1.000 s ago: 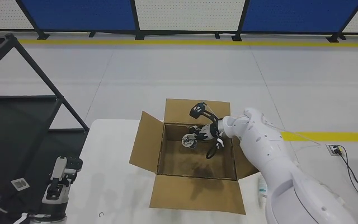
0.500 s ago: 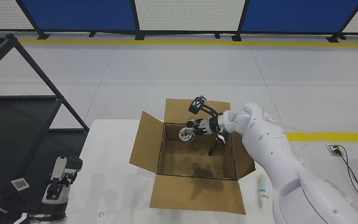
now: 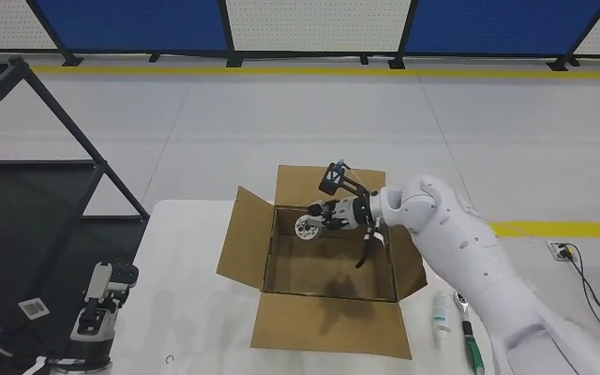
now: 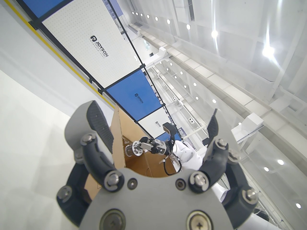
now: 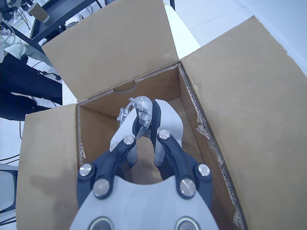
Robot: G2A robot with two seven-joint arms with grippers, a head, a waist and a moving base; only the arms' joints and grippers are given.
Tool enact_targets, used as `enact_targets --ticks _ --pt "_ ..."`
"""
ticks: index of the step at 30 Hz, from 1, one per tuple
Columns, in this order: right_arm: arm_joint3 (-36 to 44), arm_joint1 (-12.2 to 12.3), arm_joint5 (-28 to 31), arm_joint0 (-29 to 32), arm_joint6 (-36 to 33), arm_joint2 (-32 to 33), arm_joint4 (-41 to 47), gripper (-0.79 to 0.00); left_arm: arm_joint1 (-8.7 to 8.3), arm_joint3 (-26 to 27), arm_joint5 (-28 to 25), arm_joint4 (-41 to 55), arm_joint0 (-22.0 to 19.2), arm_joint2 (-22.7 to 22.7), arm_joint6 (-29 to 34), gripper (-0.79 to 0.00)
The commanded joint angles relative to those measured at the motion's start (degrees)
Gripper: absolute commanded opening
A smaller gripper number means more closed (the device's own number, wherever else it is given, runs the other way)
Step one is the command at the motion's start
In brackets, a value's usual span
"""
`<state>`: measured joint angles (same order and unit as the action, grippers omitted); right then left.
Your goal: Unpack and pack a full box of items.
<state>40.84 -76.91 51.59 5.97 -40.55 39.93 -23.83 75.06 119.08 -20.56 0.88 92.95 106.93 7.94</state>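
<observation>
An open cardboard box (image 3: 281, 328) stands on the white table with its flaps spread; its brown floor (image 3: 323, 272) looks bare. My right gripper (image 3: 314, 223) hangs over the box's far side, shut on a round silver metal part (image 3: 306, 227). The right wrist view has that metal part (image 5: 141, 112) clamped between the two fingers (image 5: 157, 113) above the box interior (image 5: 100, 125). My left gripper (image 3: 98, 300) rests at the table's near left corner, pointing upward, open with nothing in it (image 4: 153, 125). From the left wrist, the box flap (image 4: 118, 140) and the held part (image 4: 136, 148) appear farther off.
A white bottle (image 3: 440, 319) and a green-handled tool (image 3: 472, 347) lie on the table right of the box. A black frame rack (image 3: 56, 187) stands left of the table. A paper cup (image 5: 38, 13) sits on a shelf beyond the box.
The right gripper has risen and shifted left toward the box's far wall, carrying the metal part up from the box. The left arm has stayed still.
</observation>
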Motion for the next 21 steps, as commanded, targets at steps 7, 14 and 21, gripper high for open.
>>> enact_targets --ticks 7,14,21 --pt "47.2 11.5 -18.4 24.1 -16.7 23.4 3.4 -0.785 0.0 0.0 0.0 0.0 0.0 0.0 0.0 0.0" --pt "60.9 14.6 -25.1 35.2 -23.8 35.3 7.1 -0.785 0.0 0.0 0.0 0.0 0.0 0.0 0.0 0.0" --pt "60.9 14.6 -25.1 35.2 -23.8 35.3 7.1 -0.785 0.0 0.0 0.0 0.0 0.0 0.0 0.0 0.0"
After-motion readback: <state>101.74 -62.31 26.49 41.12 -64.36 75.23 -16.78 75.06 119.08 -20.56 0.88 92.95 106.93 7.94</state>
